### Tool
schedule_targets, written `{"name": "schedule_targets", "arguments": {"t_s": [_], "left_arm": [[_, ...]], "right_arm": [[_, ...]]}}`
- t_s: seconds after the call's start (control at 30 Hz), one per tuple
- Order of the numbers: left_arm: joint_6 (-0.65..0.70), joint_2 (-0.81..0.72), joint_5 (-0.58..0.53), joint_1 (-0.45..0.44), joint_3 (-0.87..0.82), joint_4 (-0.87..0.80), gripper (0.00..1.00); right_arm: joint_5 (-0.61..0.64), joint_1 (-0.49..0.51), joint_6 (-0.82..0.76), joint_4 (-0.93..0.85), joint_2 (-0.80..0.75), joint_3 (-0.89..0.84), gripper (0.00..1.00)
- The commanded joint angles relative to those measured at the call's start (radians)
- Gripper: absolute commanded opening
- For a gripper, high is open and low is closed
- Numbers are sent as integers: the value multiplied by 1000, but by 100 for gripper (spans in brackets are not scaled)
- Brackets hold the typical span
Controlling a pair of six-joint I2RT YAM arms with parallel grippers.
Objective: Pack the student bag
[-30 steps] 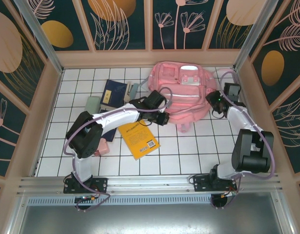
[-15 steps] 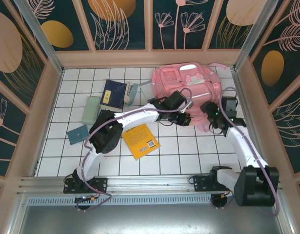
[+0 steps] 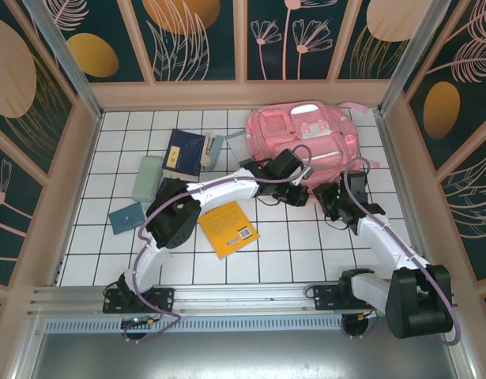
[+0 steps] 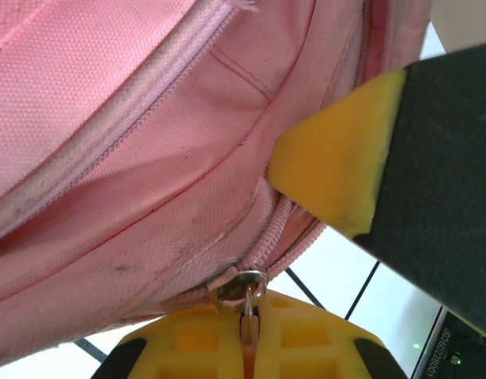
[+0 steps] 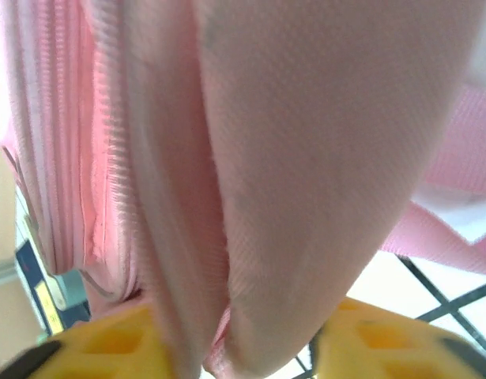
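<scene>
Right claw (image 3: 331, 199) has swung left onto the near edge of the student bag (image 3: 302, 130), far right on the table (image 3: 290, 253), pinching fabric; left claw (image 3: 292, 192), just left of it, grips the zipper pull (image 4: 244, 286)

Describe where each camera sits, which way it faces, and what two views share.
Top external: above and behind the bases, looking down on the table; left arm, right arm and bag show.
Left wrist: on the left arm, facing the zipper pull pinched in the left claw.
Right wrist: on the right arm, facing a bag fold inside the right claw.
Shared: the bag.
</scene>
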Motion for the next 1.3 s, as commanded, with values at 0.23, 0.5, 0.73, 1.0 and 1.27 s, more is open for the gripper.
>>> {"name": "schedule_targets", "arguments": {"t_s": [0.23,0.5,0.73,1.0,1.27], "left_arm": [[41,-43,-161,46,-42,-126,0],[85,-38,-252,223,-47,-178,0],[71,120,-325,372,187,-228,0],[51,231,-279,388,353,-242,0],[29,122,-196,376,186,-123,0]], "right_arm": [[91,-98,-96,-100,-23,34,0],[47,-209,-179,-164,-94,41,0],[21,-262,-224,-210,-126,47,0],[-2,-284,-235,-208,-154,32,0],[51,-290,-304,-176,-87,39,0]]}}
